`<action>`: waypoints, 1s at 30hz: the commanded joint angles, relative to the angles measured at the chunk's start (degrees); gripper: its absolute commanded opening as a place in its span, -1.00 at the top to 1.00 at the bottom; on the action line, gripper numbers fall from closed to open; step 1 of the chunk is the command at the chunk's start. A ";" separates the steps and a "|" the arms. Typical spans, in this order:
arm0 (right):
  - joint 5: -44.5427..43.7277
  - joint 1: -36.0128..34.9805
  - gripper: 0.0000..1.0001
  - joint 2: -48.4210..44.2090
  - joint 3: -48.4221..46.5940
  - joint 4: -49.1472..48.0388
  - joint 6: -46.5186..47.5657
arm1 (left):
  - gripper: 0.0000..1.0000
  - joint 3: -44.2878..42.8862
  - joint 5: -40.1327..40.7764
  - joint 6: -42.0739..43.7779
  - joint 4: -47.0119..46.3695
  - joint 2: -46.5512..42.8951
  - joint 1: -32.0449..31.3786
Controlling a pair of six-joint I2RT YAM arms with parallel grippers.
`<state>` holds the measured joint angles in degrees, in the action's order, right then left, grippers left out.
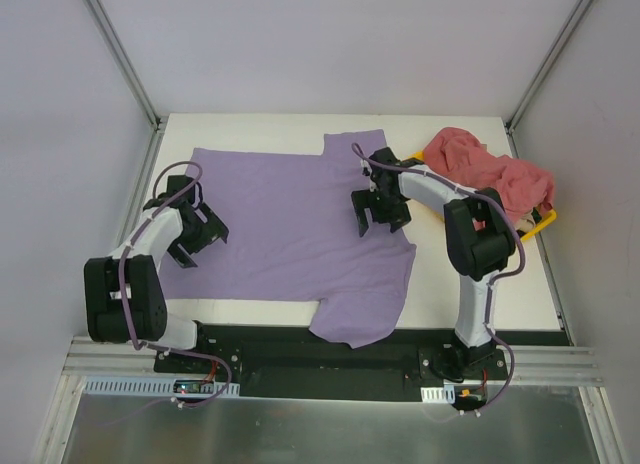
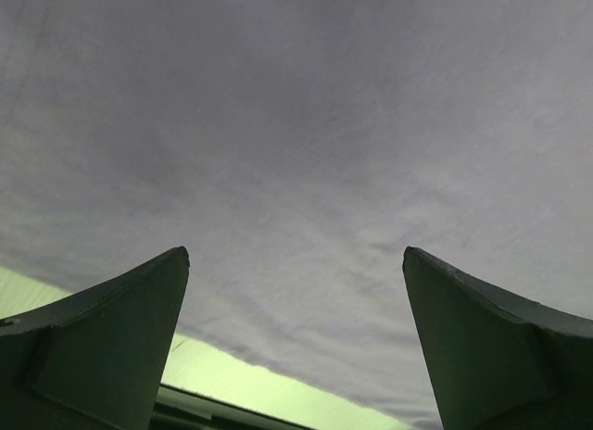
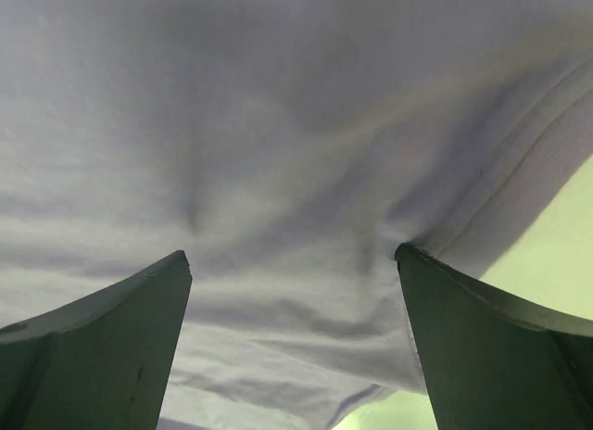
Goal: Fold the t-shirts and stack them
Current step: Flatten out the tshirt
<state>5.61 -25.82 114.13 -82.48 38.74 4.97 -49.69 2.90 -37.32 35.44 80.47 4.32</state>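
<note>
The left gripper is holding its jaws spread wide, gripping nothing; the lavender t-shirt is lying flat between and beyond them. The right gripper is gaping equally wide and empty, straddling wrinkled fabric near the neckline. The pink-red t-shirts are lying bunched well apart from both.

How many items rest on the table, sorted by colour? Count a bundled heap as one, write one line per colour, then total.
Purple: 1, lavender t-shirt, spread out.
Pink-red: 1, crumpled heap on the tray; shirts inside cannot be counted.
Yellow: 1, tray.
Total: 3
</note>
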 commanded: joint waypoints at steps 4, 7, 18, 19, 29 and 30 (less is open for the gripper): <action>-0.07 3.32 -0.92 6.89 -8.39 1.51 0.74 | -0.98 -1.98 -1.14 -1.53 -5.12 6.71 1.92; 0.28 4.29 -0.92 9.18 -11.03 2.13 1.35 | -0.98 -2.78 -0.26 -1.35 -5.21 8.38 2.45; 1.87 4.47 -0.92 7.44 -23.68 11.25 5.13 | -0.98 -5.77 -0.97 -1.44 -3.72 5.60 3.15; 1.17 3.94 -0.92 5.86 -24.22 12.57 6.01 | -0.98 -5.25 -0.44 -1.87 -3.02 3.32 3.07; -12.11 -0.46 -0.92 -33.31 7.63 -3.73 -6.71 | -0.98 10.30 10.89 -18.72 8.94 -19.10 3.68; -11.76 -0.37 -0.92 -37.01 13.08 -6.63 -7.77 | -0.98 12.49 11.25 -20.93 9.47 -21.12 3.86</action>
<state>-0.67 -26.85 91.74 -83.68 40.95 5.17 -44.40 8.34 -47.62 36.93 64.25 7.22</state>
